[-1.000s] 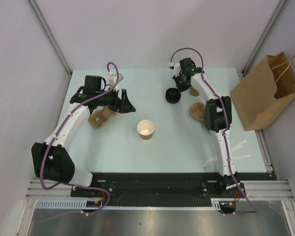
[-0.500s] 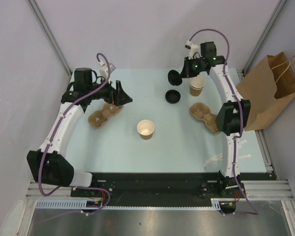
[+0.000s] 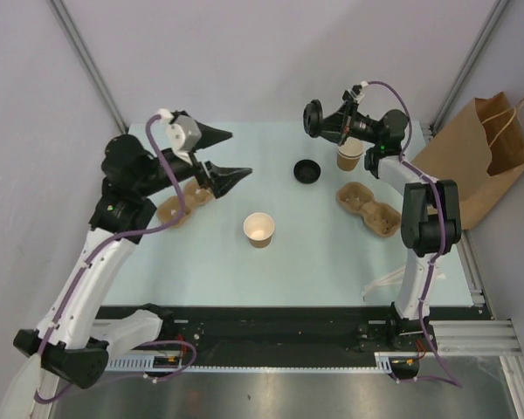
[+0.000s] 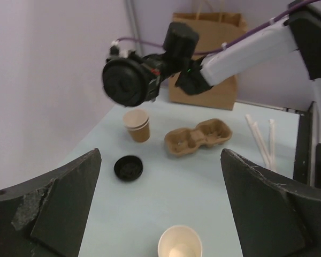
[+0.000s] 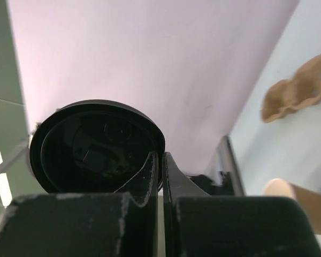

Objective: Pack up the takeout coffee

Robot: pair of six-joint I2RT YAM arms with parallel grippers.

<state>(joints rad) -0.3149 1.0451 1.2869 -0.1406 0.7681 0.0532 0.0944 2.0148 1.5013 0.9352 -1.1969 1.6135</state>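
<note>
Top external view.

A: What is the takeout coffee cup (image 3: 258, 229) like?

B: Tan kraft paper, tapered, with a rolled rim and a pale cream inside, and no lid. It stands upright on the smooth pale blue table (image 3: 314, 271), and nothing touches it.

A: And around it?

B: Behind the cup and to its left the left gripper (image 3: 223, 155) hangs in the air. Its black pointed fingers are spread wide with nothing between them. Left of the cup lies a brown moulded-pulp tray (image 3: 176, 208), partly covered by that arm. Behind the cup to its right a round black lid (image 3: 306, 170) lies flat. Further back the right gripper (image 3: 319, 122) is pinched tight on a second black lid (image 3: 313, 118), held on edge in the air. A second kraft cup (image 3: 349, 157) stands back there too.

A: To the cup's right?

B: Another two-hole pulp tray (image 3: 368, 208), white straws (image 4: 254, 134), and well beyond them a creased brown paper bag (image 3: 472, 161).

A: Anything unclear?

B: I cannot tell whether the second cup is one cup or two nested.
</note>
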